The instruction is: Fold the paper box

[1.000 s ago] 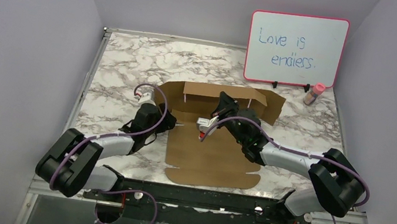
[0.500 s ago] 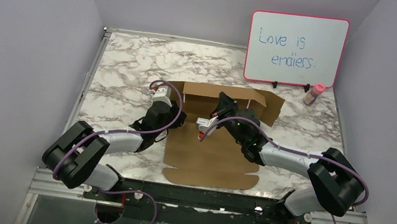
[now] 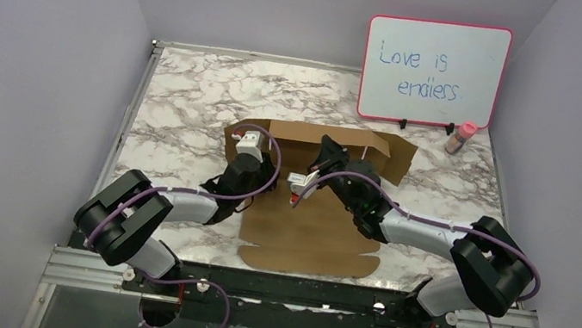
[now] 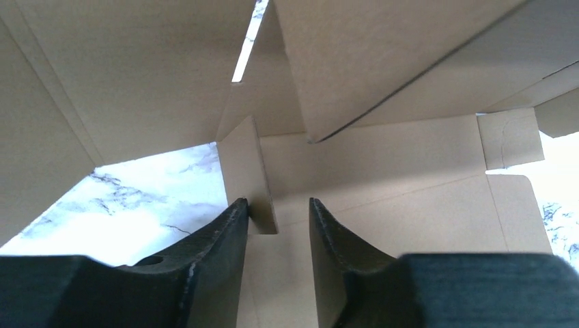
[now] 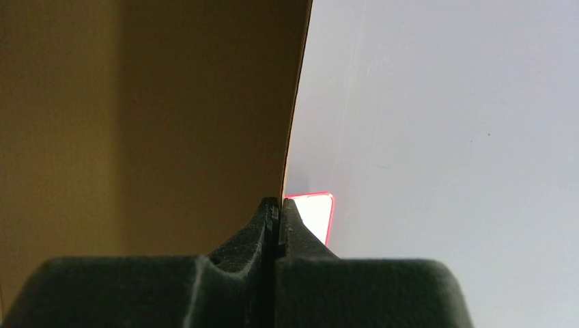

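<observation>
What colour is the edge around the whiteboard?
Pink frame, best seen in the top external view.

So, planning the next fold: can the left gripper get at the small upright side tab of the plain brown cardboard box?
Probably yes. The left gripper is open, the tab standing almost between its jaws, nothing blocking; the right gripper pinches the rear wall further right.

A white marble-patterned tabletop with grey veins (image 3: 194, 89) spreads around the right gripper (image 5: 276, 203) on every side, with a pale metal rail along its edge far to the gripper's left. Plain lilac-grey walls (image 3: 20, 89) close in left, right and beyond. Past the gripper, to its right, a pink-framed whiteboard with blue handwriting (image 3: 433, 72) stands against the far wall, a small pink-capped bottle (image 3: 460, 138) beside it, under soft even light
</observation>
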Motion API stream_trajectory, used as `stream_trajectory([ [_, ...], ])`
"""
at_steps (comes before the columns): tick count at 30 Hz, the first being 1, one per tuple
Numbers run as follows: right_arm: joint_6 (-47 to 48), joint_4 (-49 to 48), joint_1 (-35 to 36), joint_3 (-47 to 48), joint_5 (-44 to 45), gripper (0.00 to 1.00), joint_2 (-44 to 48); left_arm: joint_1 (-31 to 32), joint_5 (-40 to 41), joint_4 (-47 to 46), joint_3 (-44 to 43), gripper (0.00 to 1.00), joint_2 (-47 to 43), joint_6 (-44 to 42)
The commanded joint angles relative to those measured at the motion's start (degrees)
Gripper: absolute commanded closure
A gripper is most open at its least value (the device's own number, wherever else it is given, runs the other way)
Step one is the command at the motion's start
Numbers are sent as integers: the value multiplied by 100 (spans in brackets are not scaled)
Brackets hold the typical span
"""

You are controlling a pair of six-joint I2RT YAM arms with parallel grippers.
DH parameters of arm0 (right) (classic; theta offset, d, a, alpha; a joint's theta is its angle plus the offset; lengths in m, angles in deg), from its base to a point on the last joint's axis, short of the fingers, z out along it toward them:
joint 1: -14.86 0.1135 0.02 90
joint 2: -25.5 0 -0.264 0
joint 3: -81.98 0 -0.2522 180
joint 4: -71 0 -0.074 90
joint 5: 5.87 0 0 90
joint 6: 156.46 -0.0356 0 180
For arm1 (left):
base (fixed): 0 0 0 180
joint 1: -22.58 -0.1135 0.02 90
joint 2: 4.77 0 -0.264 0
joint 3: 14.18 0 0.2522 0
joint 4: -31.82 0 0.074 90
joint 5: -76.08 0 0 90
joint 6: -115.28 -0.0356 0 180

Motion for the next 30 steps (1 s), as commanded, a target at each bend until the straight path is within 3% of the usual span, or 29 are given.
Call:
stream_trajectory([
  [1,-27,87,74,-156,84,99,-94,44,109,-189,-5,57,-422,-258],
  [10,-36,88,73,-140,152,99,-85,20,292,372,117,33,-1301,-586],
  [19,-53,184,74,-86,207,99,-81,-275,659,1238,3,28,-2382,-1129],
  [25,-72,235,70,-55,185,99,-105,-864,640,1913,-106,27,-3122,-982],
  [30,-114,361,74,-2,146,99,-112,-1165,1062,2428,-419,27,-3208,-776],
])
